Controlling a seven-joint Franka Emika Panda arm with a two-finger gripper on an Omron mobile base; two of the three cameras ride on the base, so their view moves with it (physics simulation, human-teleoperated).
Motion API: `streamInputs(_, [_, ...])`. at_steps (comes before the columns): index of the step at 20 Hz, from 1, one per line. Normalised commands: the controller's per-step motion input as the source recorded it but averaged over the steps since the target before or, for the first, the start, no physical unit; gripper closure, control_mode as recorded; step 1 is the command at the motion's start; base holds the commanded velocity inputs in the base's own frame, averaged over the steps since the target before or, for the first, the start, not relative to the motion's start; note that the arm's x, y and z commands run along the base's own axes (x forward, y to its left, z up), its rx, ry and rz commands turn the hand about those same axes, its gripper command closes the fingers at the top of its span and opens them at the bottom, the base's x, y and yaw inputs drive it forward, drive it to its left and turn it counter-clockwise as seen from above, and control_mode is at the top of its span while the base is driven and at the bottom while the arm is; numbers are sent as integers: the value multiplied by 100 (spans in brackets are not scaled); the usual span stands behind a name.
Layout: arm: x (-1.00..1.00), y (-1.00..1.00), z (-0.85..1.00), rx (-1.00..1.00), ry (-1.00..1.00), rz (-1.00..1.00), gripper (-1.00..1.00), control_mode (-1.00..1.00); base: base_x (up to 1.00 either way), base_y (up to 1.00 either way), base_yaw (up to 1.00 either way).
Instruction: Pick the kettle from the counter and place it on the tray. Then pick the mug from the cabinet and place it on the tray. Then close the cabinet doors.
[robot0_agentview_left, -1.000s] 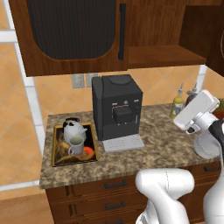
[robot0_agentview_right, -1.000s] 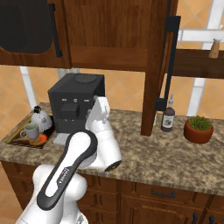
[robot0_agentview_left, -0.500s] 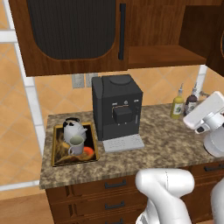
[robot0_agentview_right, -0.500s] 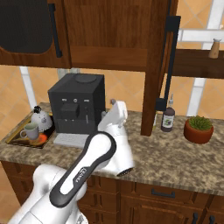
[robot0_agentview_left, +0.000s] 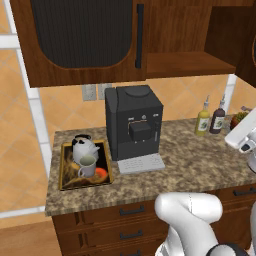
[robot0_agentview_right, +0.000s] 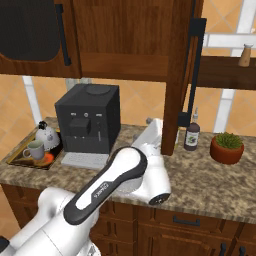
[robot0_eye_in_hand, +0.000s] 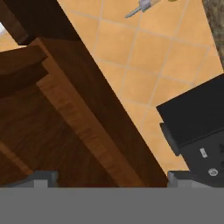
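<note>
**Ann:** Left base view is giving us the tray (robot0_agentview_left: 65, 170) at the left end of the counter (robot0_agentview_left: 200, 160), and it is carrying two things: the kettle (robot0_agentview_left: 82, 146) sitting toward the back, the mug (robot0_agentview_left: 87, 166) standing right in front of it, near the orange patch.

**Bo:** Right base view is showing the same pair from the side, mug (robot0_agentview_right: 34, 149) nearest us, kettle (robot0_agentview_right: 46, 136) behind, both just left of the black coffee machine (robot0_agentview_right: 89, 118).

**Ann:** And the cabinet (robot0_agentview_left: 190, 45)? From the left I am looking straight into its bare right half, one shelf board, with the left door (robot0_agentview_left: 85, 40) lying shut.

**Bo:** From my side the right door (robot0_agentview_right: 182, 75) is standing wide open, edge-on, its black bar handle (robot0_agentview_right: 192, 70) facing us. A dark bottle (robot0_agentview_right: 192, 136) and a potted plant (robot0_agentview_right: 227, 147) are sitting past it.

**Ann:** The gripper (robot0_eye_in_hand: 109, 177)?

**Bo:** Hand view is pointing up at the cabinet's wooden underside and the tiled wall, fingertips (robot0_eye_in_hand: 41, 178) spread far apart, gripping nothing.
</note>
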Motion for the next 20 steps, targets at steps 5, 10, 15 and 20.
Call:
streamInputs(5, [0, -52, -21, 8, 5, 0, -100, -100, 0, 0, 0])
streamInputs(10, [-14, -45, -5, 4, -13, 0, -100, -100, 0, 0, 0])
streamInputs(15, [-20, -19, 10, 0, -14, 0, -100, -100, 0, 0, 0])
streamInputs(20, [-29, -11, 28, -1, -15, 0, -100, -100, 0, 0, 0])
